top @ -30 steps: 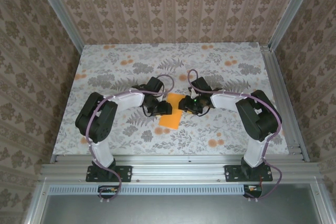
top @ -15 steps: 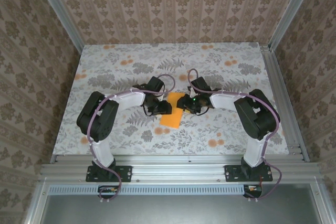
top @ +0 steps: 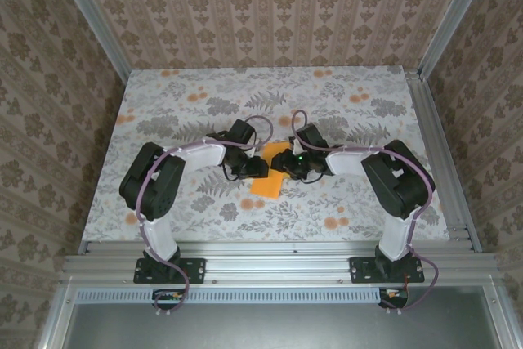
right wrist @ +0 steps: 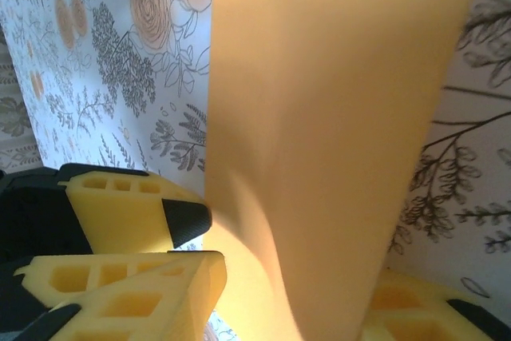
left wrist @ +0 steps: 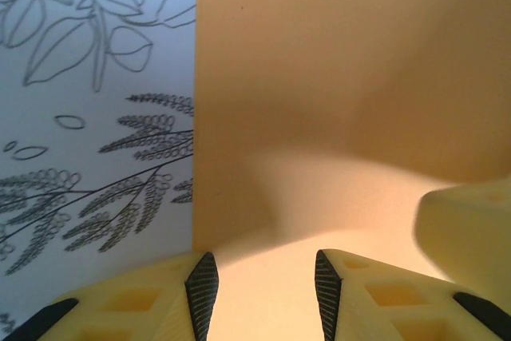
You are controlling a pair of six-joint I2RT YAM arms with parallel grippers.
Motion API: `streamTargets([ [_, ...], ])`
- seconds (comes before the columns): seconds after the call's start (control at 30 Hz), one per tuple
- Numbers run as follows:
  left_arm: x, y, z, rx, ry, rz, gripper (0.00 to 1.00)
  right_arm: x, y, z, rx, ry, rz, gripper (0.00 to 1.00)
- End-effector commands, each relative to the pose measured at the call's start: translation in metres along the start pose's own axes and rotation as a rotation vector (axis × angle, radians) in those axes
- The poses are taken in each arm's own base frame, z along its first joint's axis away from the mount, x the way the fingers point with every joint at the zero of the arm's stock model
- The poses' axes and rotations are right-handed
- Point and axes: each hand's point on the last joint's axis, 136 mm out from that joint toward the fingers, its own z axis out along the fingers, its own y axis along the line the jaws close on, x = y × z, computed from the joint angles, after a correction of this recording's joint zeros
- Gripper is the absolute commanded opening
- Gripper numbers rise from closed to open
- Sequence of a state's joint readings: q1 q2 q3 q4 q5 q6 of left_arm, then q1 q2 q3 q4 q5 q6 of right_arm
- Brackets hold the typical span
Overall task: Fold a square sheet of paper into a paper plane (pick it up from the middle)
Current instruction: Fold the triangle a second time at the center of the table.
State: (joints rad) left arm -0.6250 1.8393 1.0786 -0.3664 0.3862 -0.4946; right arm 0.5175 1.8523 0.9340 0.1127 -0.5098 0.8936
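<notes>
Orange paper [top: 264, 185] bows between grippers. Left gripper [left wrist: 263, 277] half-open, clamping nothing; right gripper [right wrist: 291, 269] straddles it, pinch unclear. Risk: squeezing across the width crumples it, skewing crease.

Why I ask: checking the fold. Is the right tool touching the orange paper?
Touching. The right wrist view shows the orange paper passing between the right tool's jaws, lying against one finger.
</notes>
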Motion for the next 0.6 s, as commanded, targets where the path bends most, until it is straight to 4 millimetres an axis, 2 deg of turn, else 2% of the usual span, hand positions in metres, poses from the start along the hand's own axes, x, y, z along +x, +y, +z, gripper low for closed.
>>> streamTargets([
  [0.0, 0.017, 0.011, 0.011, 0.013, 0.052, -0.051, 0.43, 0.004, 0.01, -0.002, -0.04, -0.003, -0.002, 0.37],
  [0.17, 0.012, 0.006, -0.005, 0.06, 0.021, -0.071, 0.44, 0.0, 0.016, -0.008, -0.037, -0.023, -0.031, 0.25],
  [0.33, 0.001, 0.003, -0.032, 0.095, -0.039, -0.082, 0.48, -0.004, 0.029, -0.02, -0.064, -0.037, -0.068, 0.14],
  [0.57, -0.013, -0.001, -0.067, 0.17, -0.117, -0.11, 0.56, -0.012, 0.056, -0.033, -0.164, -0.039, -0.095, 0.08],
])
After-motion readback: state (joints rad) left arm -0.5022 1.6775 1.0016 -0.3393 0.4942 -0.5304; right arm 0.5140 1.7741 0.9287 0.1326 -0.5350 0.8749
